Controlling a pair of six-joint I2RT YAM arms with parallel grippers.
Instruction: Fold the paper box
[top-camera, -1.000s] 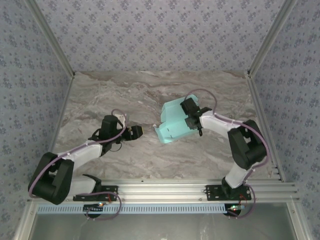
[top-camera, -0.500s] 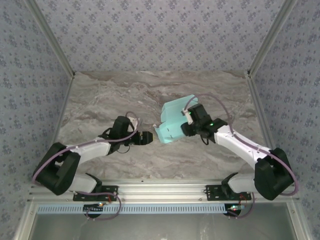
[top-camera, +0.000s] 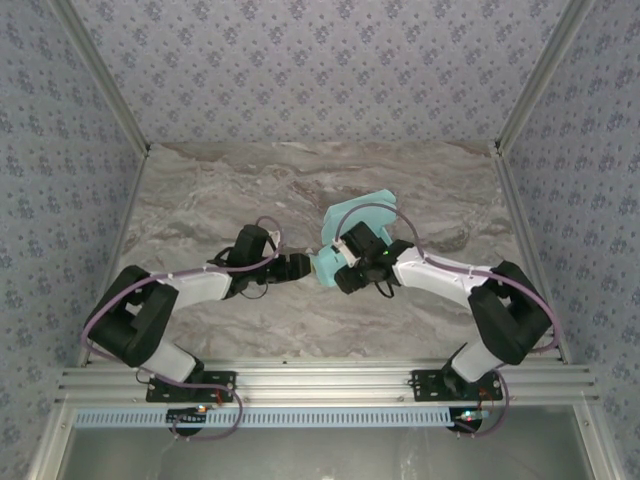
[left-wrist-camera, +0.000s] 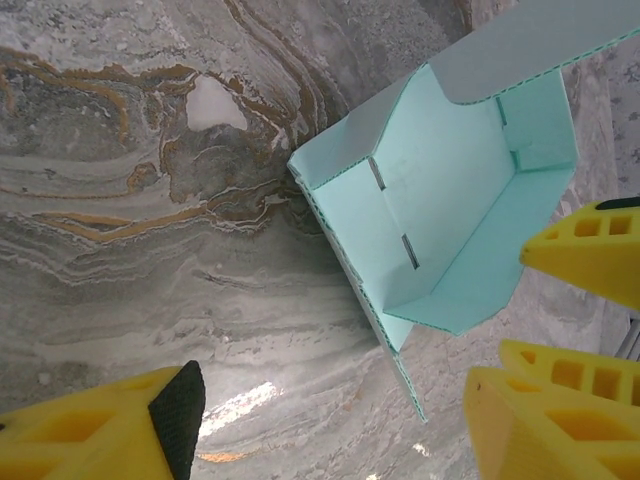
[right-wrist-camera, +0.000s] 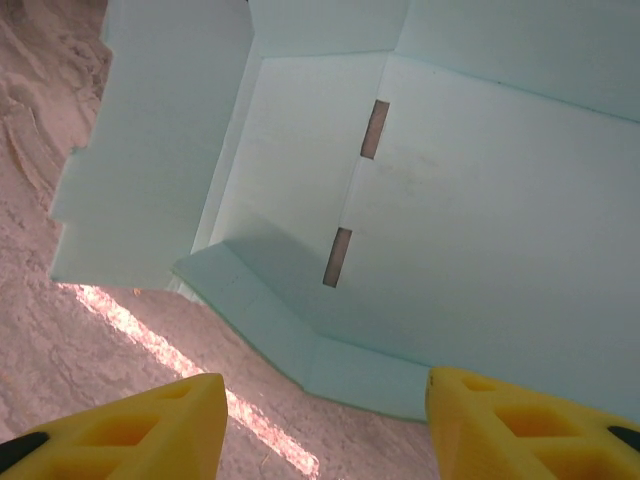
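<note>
The paper box (top-camera: 342, 220) is a light cyan card piece, partly folded, with walls raised around a slotted floor on the marble table (top-camera: 220, 190). My left gripper (top-camera: 303, 266) is open at its left lower edge; in the left wrist view the box (left-wrist-camera: 440, 190) stands ahead of the open gripper (left-wrist-camera: 330, 440), and its thin edge reaches down between the fingers without touching either. My right gripper (top-camera: 340, 273) hangs over the box's near side, open. From the right wrist the box's inside (right-wrist-camera: 450, 200) and a low front flap lie just beyond the gripper (right-wrist-camera: 325, 430). A right finger (left-wrist-camera: 590, 255) shows yellow beside the box.
Patterned walls and metal frame posts (top-camera: 520, 90) close in the table on three sides. An aluminium rail (top-camera: 320, 380) with the arm bases runs along the near edge. Bare marble lies left and behind the box.
The left gripper slid right up to the box's left edge. The right arm swung left and down over the box's near side. The box shifted slightly.
</note>
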